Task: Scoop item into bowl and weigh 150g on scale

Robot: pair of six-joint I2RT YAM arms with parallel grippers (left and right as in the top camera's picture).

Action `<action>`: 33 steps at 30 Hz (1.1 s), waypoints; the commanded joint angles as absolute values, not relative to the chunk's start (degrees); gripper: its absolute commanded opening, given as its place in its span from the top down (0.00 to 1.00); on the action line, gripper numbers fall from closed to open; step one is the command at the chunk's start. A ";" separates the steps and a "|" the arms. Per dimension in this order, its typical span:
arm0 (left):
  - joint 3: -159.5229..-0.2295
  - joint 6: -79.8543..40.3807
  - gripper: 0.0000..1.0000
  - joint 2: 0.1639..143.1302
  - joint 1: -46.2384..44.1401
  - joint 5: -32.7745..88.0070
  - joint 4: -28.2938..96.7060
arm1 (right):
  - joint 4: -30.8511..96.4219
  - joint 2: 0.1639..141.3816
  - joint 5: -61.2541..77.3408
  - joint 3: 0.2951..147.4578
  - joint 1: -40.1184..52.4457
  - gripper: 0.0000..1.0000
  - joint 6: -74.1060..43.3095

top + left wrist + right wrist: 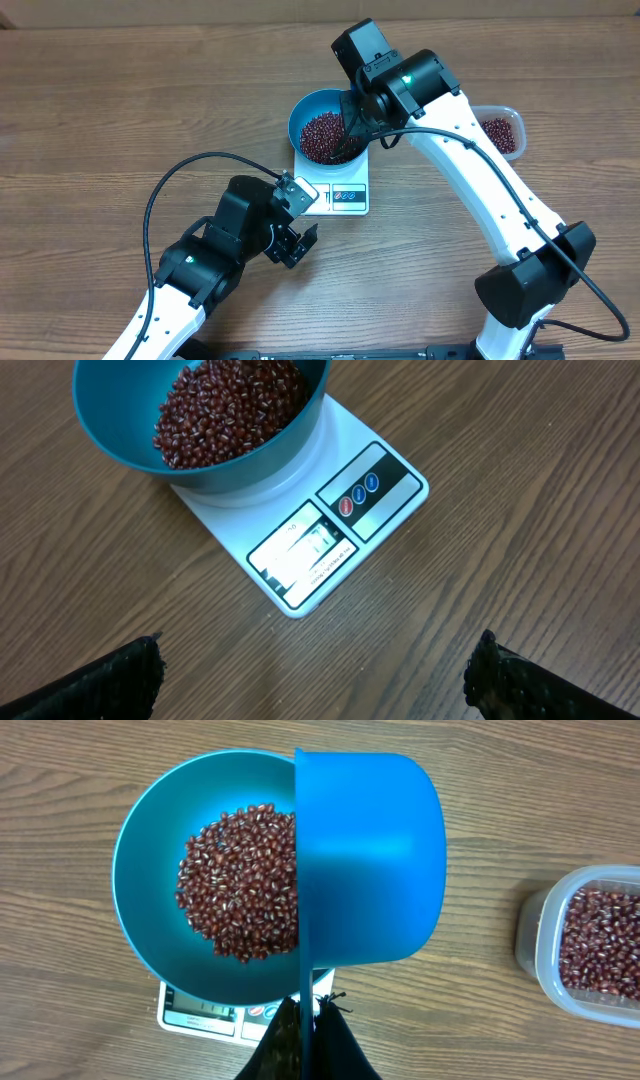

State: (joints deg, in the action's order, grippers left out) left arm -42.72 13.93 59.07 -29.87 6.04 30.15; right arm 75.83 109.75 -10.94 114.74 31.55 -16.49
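Bowl [297, 115]: deep, round, bright blue, upper centre, on flat white square scale [345, 197], holding red-brown beans [322, 135].
Right gripper [305, 1020]: clamped on blue plastic scoop [370, 860], tipped over Bowl's right half.
Left gripper [320, 680]: spread wide, empty, lower left of scale.

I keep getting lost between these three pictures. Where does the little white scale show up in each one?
Overhead: the scale lies at the centre, partly under the blue bowl.
Left wrist: the scale fills the middle, display strip toward the bottom.
Right wrist: only a strip of the scale shows at the bottom edge, below the bowl.
Shared landmark: the blue bowl of beans standing on it.
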 commanded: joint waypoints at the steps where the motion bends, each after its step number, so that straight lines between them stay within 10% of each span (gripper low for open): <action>1: -42.48 14.15 0.00 59.27 -29.50 7.09 29.98 | 75.26 107.37 -11.27 116.16 31.55 0.96 -16.91; 33: -42.48 14.15 0.00 59.27 -29.50 7.09 29.98 | 75.20 107.37 -8.95 116.14 31.48 0.96 -16.62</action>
